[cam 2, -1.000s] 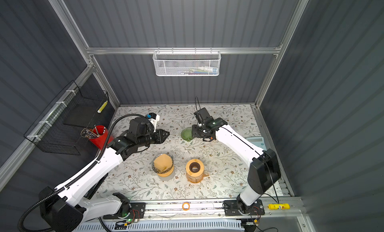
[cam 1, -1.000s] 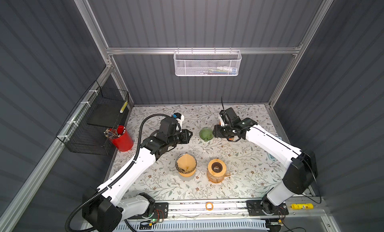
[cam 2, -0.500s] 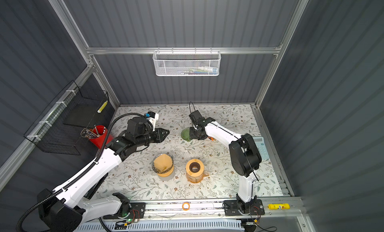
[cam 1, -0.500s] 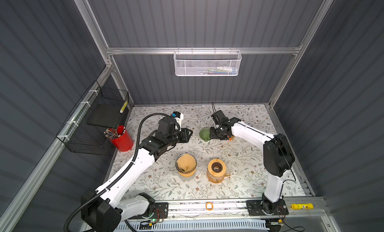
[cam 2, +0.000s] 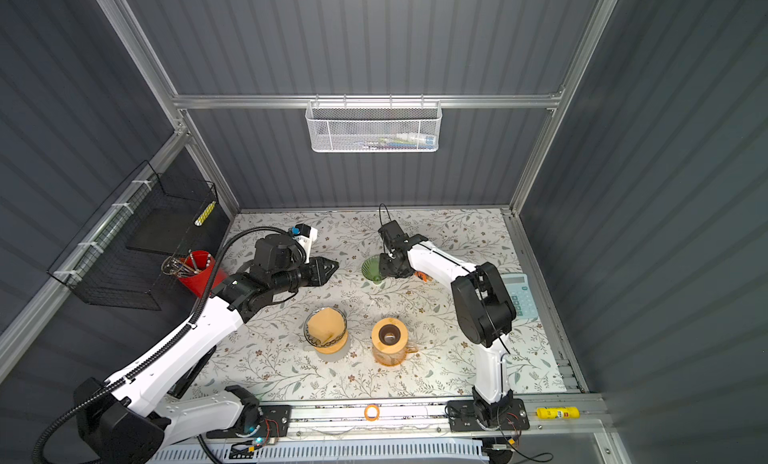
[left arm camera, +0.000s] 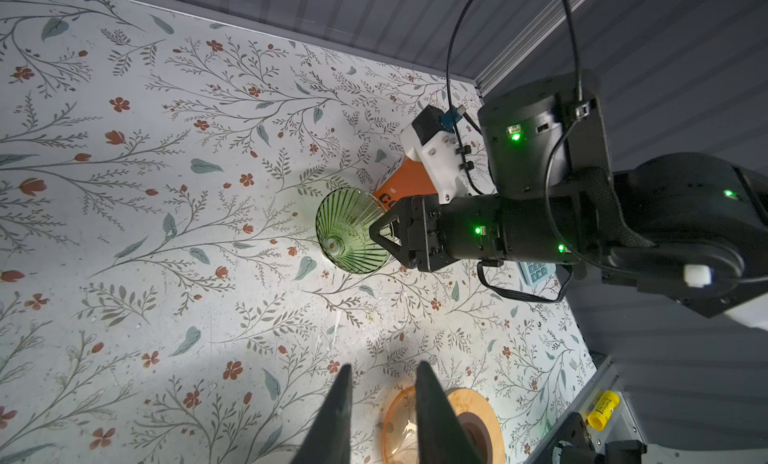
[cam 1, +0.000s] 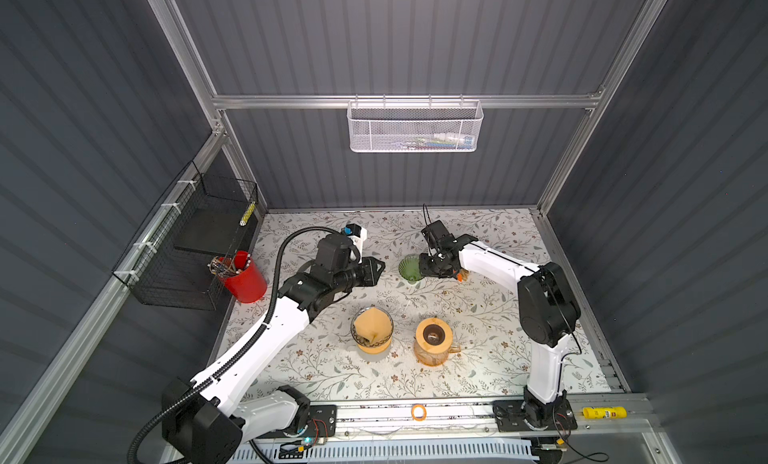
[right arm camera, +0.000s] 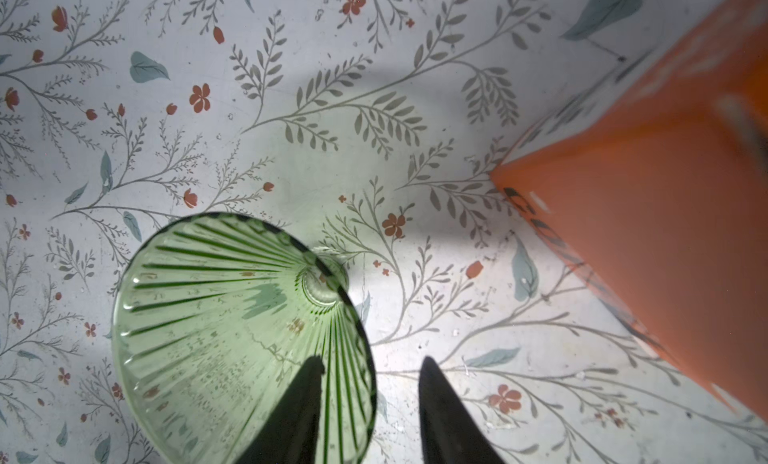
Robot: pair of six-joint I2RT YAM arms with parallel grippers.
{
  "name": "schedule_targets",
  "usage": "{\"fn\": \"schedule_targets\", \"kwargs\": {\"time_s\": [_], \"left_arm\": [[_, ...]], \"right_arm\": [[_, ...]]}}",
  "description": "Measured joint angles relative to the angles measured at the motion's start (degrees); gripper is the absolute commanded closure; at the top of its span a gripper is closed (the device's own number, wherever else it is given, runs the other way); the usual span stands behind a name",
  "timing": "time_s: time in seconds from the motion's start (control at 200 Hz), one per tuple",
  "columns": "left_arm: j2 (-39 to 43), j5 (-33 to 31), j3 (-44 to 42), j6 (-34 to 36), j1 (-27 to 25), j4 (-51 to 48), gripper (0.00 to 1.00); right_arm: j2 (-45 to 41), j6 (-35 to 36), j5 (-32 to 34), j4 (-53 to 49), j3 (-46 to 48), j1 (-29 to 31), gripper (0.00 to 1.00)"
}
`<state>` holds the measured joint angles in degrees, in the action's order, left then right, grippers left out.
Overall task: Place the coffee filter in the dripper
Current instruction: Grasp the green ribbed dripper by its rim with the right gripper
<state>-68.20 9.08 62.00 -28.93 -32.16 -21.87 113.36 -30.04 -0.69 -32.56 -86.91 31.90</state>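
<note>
Two right gripper [right arm camera: 372,362] jaws, apart, straddled the rim of the dripper [right arm camera: 208,316]; we judged it slippery, fragile glass; left gripper [left arm camera: 384,365] jaws stood narrow, empty.

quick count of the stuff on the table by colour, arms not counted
green: 1, dripper
red: 1, pen cup
orange or amber: 3, box, lidded jug, amber glass
tan: 1, coffee filter
pale blue: 1, calculator
total: 7
</note>
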Motion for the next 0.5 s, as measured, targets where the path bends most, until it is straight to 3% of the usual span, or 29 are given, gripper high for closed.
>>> {"fn": "schedule_targets", "kwargs": {"time_s": [0.5], "left_arm": [[0.96,-0.5,0.0,0.04,0.0,-0.66,0.72]], "right_arm": [[3.48,-0.11,-1.07,0.61,-2.51,-0.04,0.75]]}}
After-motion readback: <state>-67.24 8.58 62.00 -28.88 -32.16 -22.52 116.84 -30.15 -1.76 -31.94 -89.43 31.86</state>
